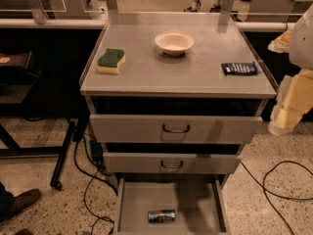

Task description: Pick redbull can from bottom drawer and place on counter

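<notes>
Redbull can (161, 216) lies sideways in the pulled-out bottom drawer (142, 199), reachable from above, I'd guess — gripper (288, 106) hangs beside the counter (146, 67), wide open.

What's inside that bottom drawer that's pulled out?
The bottom drawer holds one redbull can, lying on its side near the front. The drawer's rear, under the drawer above, is hidden. The gripper hangs right of the cabinet, outside the drawer.
</notes>
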Controlling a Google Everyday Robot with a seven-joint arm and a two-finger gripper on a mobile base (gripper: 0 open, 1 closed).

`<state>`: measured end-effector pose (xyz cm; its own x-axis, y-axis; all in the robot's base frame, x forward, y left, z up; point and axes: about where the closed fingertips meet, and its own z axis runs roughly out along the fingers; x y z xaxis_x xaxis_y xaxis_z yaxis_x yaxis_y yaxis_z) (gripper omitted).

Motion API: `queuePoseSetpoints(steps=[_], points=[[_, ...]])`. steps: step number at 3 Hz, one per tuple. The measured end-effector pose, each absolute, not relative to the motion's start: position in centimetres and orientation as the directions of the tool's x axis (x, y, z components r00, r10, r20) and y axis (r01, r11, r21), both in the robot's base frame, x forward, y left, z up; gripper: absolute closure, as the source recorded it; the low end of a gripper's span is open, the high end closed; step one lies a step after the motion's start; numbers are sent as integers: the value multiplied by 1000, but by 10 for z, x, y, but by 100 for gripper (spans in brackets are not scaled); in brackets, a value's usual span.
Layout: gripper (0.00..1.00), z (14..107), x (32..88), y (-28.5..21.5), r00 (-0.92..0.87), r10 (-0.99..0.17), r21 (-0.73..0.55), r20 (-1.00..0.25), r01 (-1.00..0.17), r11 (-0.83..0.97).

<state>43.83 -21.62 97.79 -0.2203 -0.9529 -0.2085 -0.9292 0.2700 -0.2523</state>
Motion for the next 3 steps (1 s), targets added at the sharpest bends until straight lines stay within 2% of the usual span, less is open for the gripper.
queuePoseSetpoints(steps=[2,3], points=[[0,963,430,-212,-215,-954,-237,-207,-935,263],[0,918,409,-188,-189,-955,-208,-229,-949,237]])
